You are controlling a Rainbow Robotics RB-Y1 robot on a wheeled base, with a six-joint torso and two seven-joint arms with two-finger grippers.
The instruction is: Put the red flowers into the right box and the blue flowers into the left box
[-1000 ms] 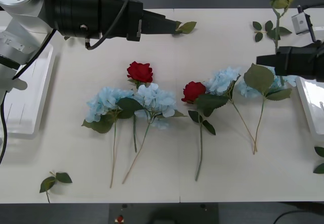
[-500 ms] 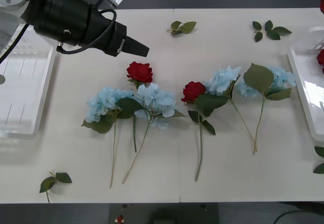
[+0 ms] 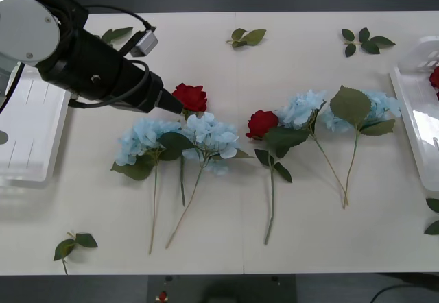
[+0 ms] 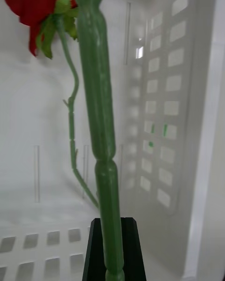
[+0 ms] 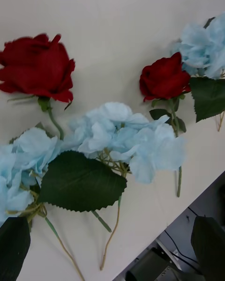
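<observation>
Right wrist view: right gripper (image 4: 112, 257) clamped on red flowers' stem (image 4: 96, 122) inside right box (image 4: 168, 122); left gripper's (image 3: 175, 107) state unclear

The red flowers (image 3: 189, 97) and blue flowers (image 3: 210, 133) look like matt cloth. The right box (image 3: 411, 104) is opaque plastic. The bench (image 3: 295, 227) is smooth and matt.

White table (image 3: 226, 241), with loose green leaf sprigs: far-left edge (image 3: 116, 35), far middle (image 3: 247, 37), far right (image 3: 366, 41), near-left corner (image 3: 74, 244), right edge (image 3: 433, 216).

Overlapping blue flowers (image 3: 209, 135) crowding rose (image 3: 189, 97)
</observation>
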